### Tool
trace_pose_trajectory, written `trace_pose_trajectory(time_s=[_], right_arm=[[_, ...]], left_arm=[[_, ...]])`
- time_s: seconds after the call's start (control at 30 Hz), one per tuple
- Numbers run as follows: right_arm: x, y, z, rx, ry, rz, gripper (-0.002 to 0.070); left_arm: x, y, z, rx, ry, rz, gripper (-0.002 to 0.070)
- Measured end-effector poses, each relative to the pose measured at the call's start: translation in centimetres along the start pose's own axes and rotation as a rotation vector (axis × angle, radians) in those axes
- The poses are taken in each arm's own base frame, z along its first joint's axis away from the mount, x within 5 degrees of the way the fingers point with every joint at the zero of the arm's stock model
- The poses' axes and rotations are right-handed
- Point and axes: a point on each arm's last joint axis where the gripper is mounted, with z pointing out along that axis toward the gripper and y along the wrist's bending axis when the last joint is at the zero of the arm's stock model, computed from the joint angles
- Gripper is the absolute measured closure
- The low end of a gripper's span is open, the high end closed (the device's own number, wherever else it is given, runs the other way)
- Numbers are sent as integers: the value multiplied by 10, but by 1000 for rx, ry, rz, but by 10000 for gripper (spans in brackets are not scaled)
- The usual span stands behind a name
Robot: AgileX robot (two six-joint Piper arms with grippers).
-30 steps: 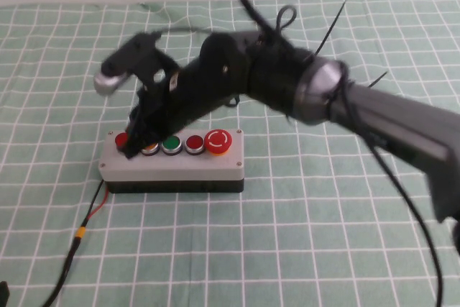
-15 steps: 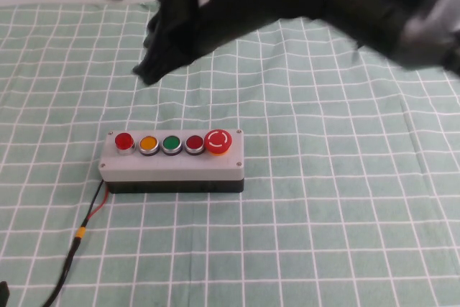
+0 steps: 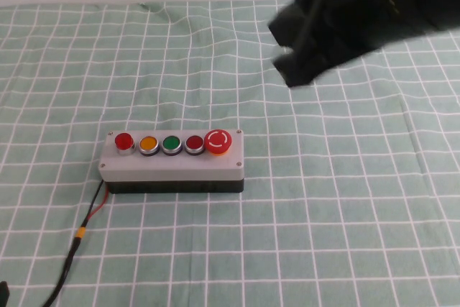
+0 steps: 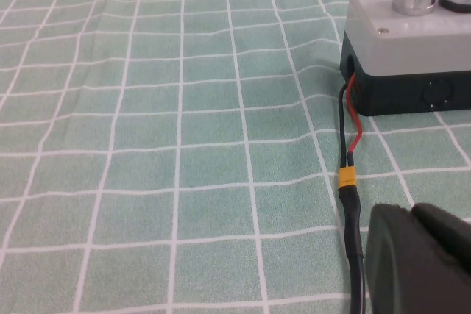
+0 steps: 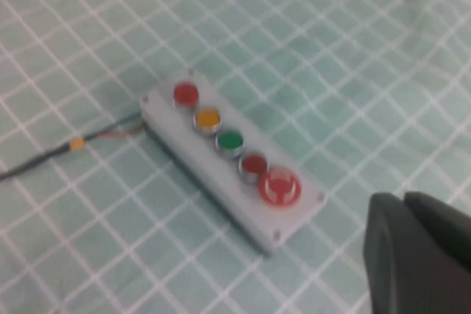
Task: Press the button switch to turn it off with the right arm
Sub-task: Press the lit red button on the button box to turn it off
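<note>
The button box (image 3: 172,167) has a grey lid on a black base and lies left of centre on the green checked cloth. Its row holds a red button (image 3: 123,141), a yellow (image 3: 149,143), a green (image 3: 171,143), a small red (image 3: 194,143) and a large red mushroom button (image 3: 218,141). My right gripper (image 3: 293,71) hangs shut in the air, well behind and to the right of the box, touching nothing. The right wrist view looks down on the box (image 5: 215,180) with the shut right gripper (image 5: 403,215) beside it. My left gripper (image 4: 409,217) rests shut near the box's cable.
A black cable with red wire and an orange joint (image 3: 81,232) runs from the box's left end toward the table's near left corner, also seen as the cable (image 4: 348,179) in the left wrist view. Green checked cloth (image 3: 338,235) covers the table.
My right arm has lifted off the left end of the button row and swung up, back and far to the right. The box has not moved.
</note>
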Motion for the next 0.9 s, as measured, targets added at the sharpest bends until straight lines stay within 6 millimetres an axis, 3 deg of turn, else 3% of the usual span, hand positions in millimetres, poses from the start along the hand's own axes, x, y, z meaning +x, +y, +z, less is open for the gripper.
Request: trace_pose_trajectory(time_s=[0.2,0.4,0.6,0.9], right_arm=[[68,4,-34,-1,-13,52,688],[112,6,-68,0,-69,59,688],[133,7,-83,1,-1,60,688],[141,7,-78,-1,94,59,688]], left_arm=[[0,0,0,0,0,0,678],[0,0,0,0,0,0,678],[0,0,0,0,0,0,678],[0,0,0,0,0,0,678]])
